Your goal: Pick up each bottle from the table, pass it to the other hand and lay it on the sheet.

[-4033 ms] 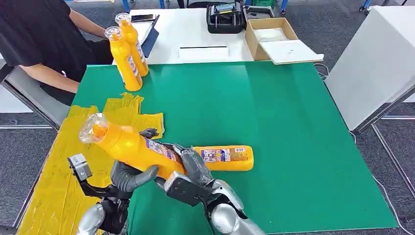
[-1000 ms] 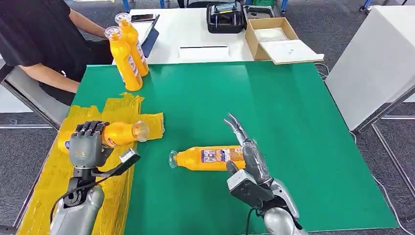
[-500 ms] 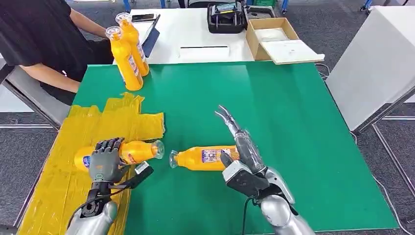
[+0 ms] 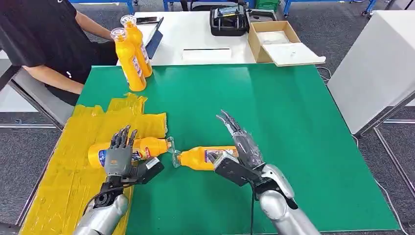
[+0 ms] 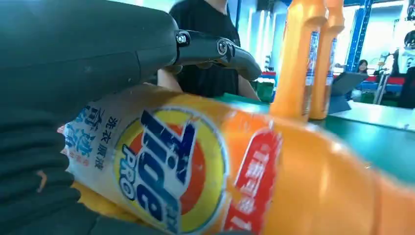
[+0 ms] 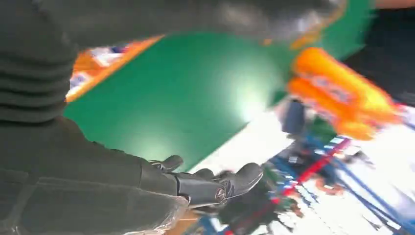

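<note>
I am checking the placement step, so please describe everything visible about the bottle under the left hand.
The bottle is orange plastic with a clear cap and a printed label: blue letters on a yellow and red circle. It lies on its side on the yellow sheet, at the sheet's edge, cap toward a second lying bottle on the green table. The left hand rests over its middle, fingers spread.

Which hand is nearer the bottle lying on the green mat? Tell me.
Right. The right hand lies over that bottle, fingers extended; the left hand is over the bottle on the yellow sheet.
</note>
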{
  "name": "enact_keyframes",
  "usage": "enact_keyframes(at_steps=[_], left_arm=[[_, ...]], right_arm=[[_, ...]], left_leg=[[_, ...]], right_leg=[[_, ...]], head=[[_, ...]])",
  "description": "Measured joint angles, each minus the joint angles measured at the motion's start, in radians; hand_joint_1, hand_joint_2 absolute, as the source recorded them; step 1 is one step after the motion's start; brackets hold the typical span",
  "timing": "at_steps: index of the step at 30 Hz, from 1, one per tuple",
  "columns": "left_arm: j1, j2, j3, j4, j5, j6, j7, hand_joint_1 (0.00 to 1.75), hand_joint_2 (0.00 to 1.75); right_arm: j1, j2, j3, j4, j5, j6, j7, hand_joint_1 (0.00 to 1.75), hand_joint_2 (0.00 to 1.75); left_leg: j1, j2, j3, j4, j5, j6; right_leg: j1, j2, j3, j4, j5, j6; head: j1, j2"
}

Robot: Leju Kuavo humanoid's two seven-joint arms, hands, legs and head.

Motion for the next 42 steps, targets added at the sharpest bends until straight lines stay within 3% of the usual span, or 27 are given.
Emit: enact_keyframes(at_steps=[8, 12, 18, 22, 35, 36, 37, 38, 42], left_arm=[[-0.040, -0.010, 0.003, 0.051, 0.096, 0.000, -0.048, 0.00, 0.00], [-0.055, -0.015, 0.007, 0.042, 0.389, -0.052, -0.156, 0.00, 0.00], [0.038, -0.001, 0.006, -0.224, 0.907, -0.192, -0.194, 0.00, 0.00], [0.117, 0.019, 0.010, -0.409, 1.091, -0.221, -0.232, 0.00, 0.00], [0.266, 0.023, -0.002, -0.750, 1.188, -0.224, -0.265, 0.00, 0.00], [0.270, 0.023, -0.009, -0.770, 1.196, -0.225, -0.266, 0.00, 0.00], [0.273, 0.023, -0.015, -0.784, 1.197, -0.227, -0.266, 0.00, 0.00], [0.275, 0.023, -0.022, -0.796, 1.198, -0.228, -0.266, 0.00, 0.00], [0.278, 0.022, -0.052, -0.836, 1.204, -0.238, -0.266, 0.00, 0.00]], right_arm=[[-0.006, -0.003, 0.009, 0.076, 0.053, -0.003, 0.037, 0.00, 1.75], [-0.007, 0.002, 0.010, 0.108, 0.158, 0.020, 0.103, 0.00, 1.75], [0.015, 0.003, 0.005, 0.201, 0.271, -0.001, 0.141, 0.00, 1.75], [0.027, 0.003, 0.001, 0.253, 0.300, -0.011, 0.145, 0.00, 1.75], [0.015, 0.041, -0.049, 0.346, 0.394, 0.013, 0.186, 0.00, 1.75], [0.010, 0.045, -0.059, 0.366, 0.400, 0.019, 0.188, 0.45, 1.75], [0.005, 0.051, -0.067, 0.385, 0.404, 0.023, 0.188, 0.45, 1.75], [0.001, 0.055, -0.075, 0.402, 0.407, 0.023, 0.188, 1.61, 1.75], [-0.010, 0.061, -0.107, 0.452, 0.412, 0.023, 0.175, 1.73, 1.75]], left_leg=[[0.000, 0.000, 0.000, 0.000, 0.003, 0.001], [0.000, 0.001, 0.000, 0.000, 0.003, 0.001], [0.001, 0.005, -0.002, 0.000, 0.002, 0.000], [0.002, 0.005, -0.004, 0.000, 0.002, 0.000], [0.001, 0.004, -0.002, 0.000, 0.000, -0.003], [0.000, 0.004, -0.001, 0.000, 0.000, -0.003], [0.000, 0.004, 0.000, 0.000, -0.001, -0.002], [0.000, 0.004, 0.002, 0.000, -0.001, -0.002], [-0.001, 0.004, 0.016, 0.000, -0.012, 0.000]], right_leg=[[0.000, -0.001, 0.001, 0.000, 0.002, 0.000], [0.000, -0.001, 0.001, 0.000, 0.002, 0.000], [0.000, 0.003, -0.003, 0.000, 0.002, 0.000], [0.000, 0.003, -0.005, 0.000, 0.002, 0.000], [0.001, 0.003, -0.005, 0.000, 0.000, 0.000], [0.001, 0.003, -0.004, 0.000, 0.000, 0.000], [0.001, 0.003, -0.004, 0.000, 0.000, 0.000], [0.001, 0.003, -0.007, -0.001, 0.000, 0.000], [0.001, 0.003, 0.001, -0.001, -0.009, 0.003]], head=[[0.000, 0.000], [0.000, 0.000], [0.000, 0.000], [0.000, 0.000], [0.000, 0.000], [0.001, 0.000], [0.000, 0.000], [0.000, 0.000], [0.000, 0.000]])
